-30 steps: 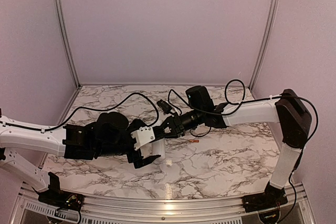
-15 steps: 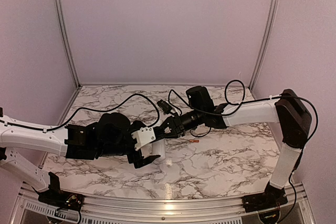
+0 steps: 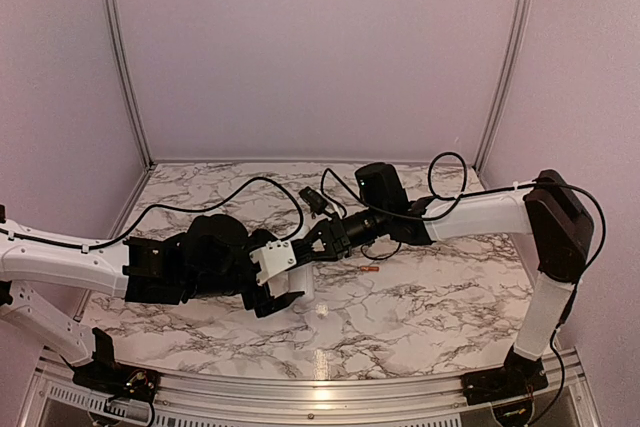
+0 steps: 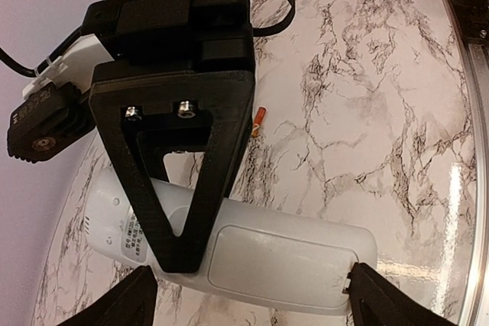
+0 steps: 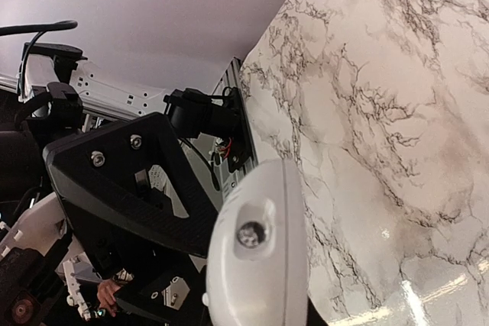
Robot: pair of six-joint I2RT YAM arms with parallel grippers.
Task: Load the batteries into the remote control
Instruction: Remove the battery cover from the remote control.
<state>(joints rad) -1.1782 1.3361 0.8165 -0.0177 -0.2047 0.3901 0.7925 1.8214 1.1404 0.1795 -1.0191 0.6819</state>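
White remote control (image 4: 283, 253), orange battery (image 4: 258, 121), white marble table (image 4: 382, 112) veined grey.

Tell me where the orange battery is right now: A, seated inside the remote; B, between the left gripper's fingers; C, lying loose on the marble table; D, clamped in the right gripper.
C: the orange battery lies on the marble table, apart from the remote control, with nothing holding it.

Item: remote control (image 4: 290, 253), plain white back. Small block of dark printed lines near one end (part of it is covered), too fine to read. No other lettering can be read.
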